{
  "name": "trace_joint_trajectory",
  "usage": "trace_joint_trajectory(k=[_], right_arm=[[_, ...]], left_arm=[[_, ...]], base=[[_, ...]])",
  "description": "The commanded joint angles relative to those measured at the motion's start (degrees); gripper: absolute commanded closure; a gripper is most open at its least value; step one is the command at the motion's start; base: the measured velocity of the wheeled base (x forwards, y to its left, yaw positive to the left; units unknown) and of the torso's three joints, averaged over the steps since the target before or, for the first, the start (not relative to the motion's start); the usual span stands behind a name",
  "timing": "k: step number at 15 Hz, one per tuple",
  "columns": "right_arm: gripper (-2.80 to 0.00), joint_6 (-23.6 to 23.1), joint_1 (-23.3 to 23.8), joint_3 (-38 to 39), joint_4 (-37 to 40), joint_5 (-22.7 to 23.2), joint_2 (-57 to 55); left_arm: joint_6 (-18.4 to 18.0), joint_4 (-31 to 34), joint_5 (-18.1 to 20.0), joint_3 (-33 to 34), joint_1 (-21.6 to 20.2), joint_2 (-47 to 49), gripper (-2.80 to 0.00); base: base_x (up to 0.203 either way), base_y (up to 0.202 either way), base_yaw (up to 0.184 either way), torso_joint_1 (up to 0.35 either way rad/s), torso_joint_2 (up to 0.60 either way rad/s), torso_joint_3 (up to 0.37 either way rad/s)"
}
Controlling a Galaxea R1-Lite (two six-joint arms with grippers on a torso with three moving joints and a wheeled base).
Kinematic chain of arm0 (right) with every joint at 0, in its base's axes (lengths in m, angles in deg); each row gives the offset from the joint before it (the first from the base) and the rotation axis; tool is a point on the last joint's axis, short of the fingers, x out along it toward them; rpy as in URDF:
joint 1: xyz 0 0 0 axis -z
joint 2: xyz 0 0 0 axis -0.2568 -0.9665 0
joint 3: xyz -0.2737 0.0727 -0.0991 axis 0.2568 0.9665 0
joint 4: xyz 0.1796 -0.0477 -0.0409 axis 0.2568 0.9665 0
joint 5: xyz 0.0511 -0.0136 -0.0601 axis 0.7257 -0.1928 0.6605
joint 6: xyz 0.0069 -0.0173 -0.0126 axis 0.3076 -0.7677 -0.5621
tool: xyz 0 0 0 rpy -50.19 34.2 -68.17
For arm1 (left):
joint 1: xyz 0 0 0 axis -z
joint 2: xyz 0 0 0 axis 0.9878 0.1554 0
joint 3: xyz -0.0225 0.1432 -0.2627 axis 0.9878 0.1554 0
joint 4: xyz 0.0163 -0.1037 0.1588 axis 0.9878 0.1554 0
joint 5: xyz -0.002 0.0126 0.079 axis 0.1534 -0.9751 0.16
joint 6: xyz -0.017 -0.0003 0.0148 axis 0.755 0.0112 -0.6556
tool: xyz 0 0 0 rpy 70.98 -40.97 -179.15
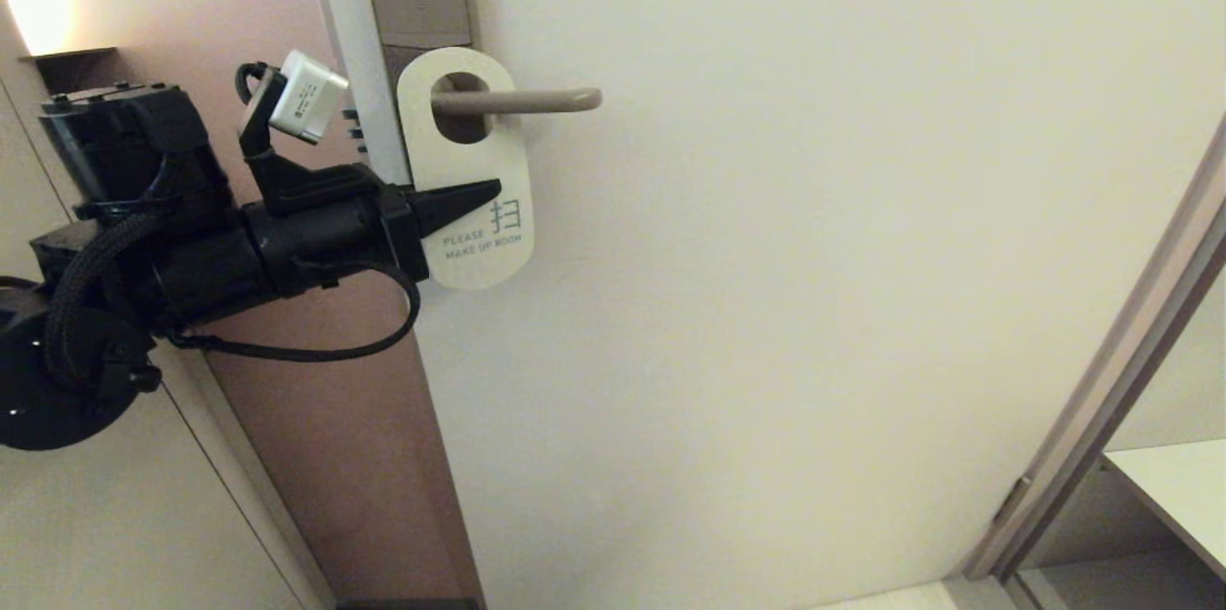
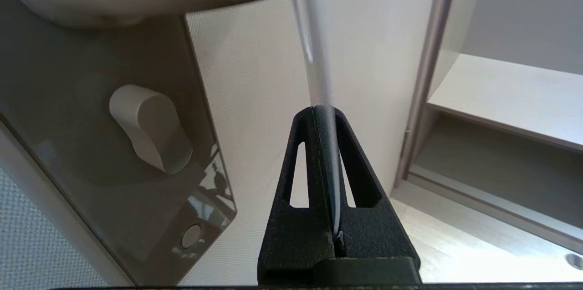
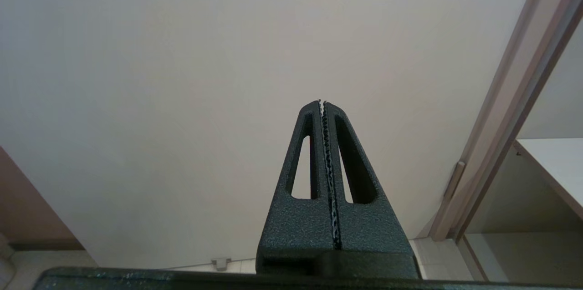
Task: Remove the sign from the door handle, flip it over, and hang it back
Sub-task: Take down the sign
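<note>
I am gripping the sign (image 1: 466,171), a flat, thin, rounded-oblong white door hanger with teal lettering that reads "PLEASE MAKE UP ROOM" under a single teal character. My left gripper (image 1: 484,195) is pinching it across its middle, my black wedge-shaped fingers (image 2: 360,176) clenching its edge between them; in the left wrist view the sign (image 2: 319,53) is showing only as a pale sliver running away from my fingertips. The sign's oval hole is sitting around the door handle (image 1: 522,101), a slim, smooth beige-bronze metal lever with a rounded end, which is lying level just above my left fingertips and reaching past them. The white face is turning toward me.

I am counting one sign, one lever handle, one tall brown-grey glossy backplate (image 2: 68,144) beside my left gripper, and on it one pale rounded thumb-turn knob (image 2: 150,128) and one small round button (image 2: 191,235). The cream door (image 1: 814,304) behind my fingers is looking matte and finely textured.

My right gripper (image 3: 322,103) is hanging idle, well apart from the sign, its two textured black fingers (image 3: 291,217) pressing together on nothing, their serrated inner edges meeting, facing the bare door (image 3: 182,76).
</note>
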Motion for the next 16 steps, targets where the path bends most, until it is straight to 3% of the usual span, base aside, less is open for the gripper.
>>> trace_joint_trajectory(k=[1,14,16], right_arm=[[0.0,0.01,-0.03,0.0,-0.03,0.01,-0.02],[0.0,0.01,-0.07,0.0,-0.03,0.01,-0.02],[0.0,0.01,-0.07,0.0,-0.03,0.01,-0.02]], left_arm=[[0.0,-0.23,-0.32,-0.06,0.57,0.66,0.0],[-0.09,-0.24,-10.72,-0.85,4.63,1.45,0.0],[-1.5,-0.23,-12.79,-1.26,5.58,1.43,0.0]], base=[[0.0,0.0,0.0,0.0,0.0,0.0],[0.0,0.0,0.0,0.0,0.0,0.0],[0.0,0.0,0.0,0.0,0.0,0.0]])
